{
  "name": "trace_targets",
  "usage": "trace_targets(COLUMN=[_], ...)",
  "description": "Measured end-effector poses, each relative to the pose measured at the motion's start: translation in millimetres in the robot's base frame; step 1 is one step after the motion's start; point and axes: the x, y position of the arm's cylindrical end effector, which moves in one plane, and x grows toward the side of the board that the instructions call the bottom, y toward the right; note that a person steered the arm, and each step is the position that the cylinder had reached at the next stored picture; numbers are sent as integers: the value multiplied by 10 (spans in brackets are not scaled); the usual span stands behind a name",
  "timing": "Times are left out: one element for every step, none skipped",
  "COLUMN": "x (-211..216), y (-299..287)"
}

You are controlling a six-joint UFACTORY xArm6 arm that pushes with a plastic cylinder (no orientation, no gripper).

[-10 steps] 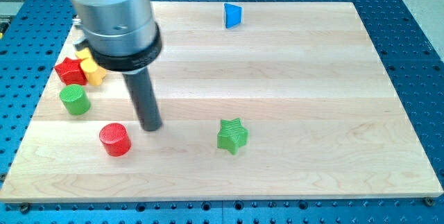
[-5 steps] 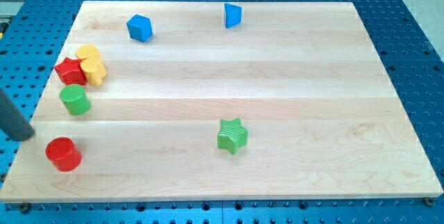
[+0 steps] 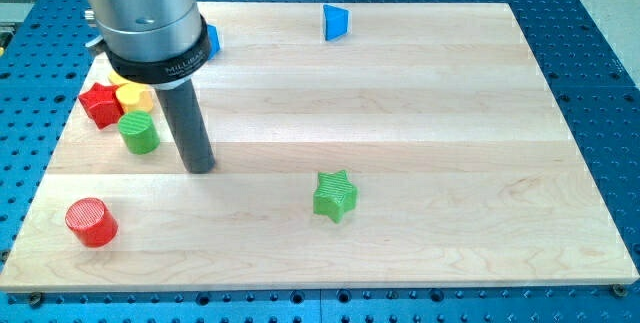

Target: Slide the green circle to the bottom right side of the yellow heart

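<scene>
Green circle (image 3: 139, 133) shifted right, under yellow heart (image 3: 133, 96) | my tip (image 3: 201, 168) just right | no pincer | greens 2, reds 2, blues 2, yellows 2

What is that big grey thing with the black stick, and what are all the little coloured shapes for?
The grey thing is a robot arm. It has no hand, only a dark rod, and the rod's end, my tip, slides along the wooden board to push blocks. Nothing is held. One camera looks down at the board. On it lie a green circle, just left of the tip, a yellow heart and another yellow block partly hidden by the arm, a red star, a red circle, a green star, and two blue blocks: one at the top, one peeking out behind the arm.
</scene>
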Motion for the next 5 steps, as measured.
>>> trace_targets(x=[-180, -201, -101, 25, 46], y=[0, -57, -411, -1158, -1299])
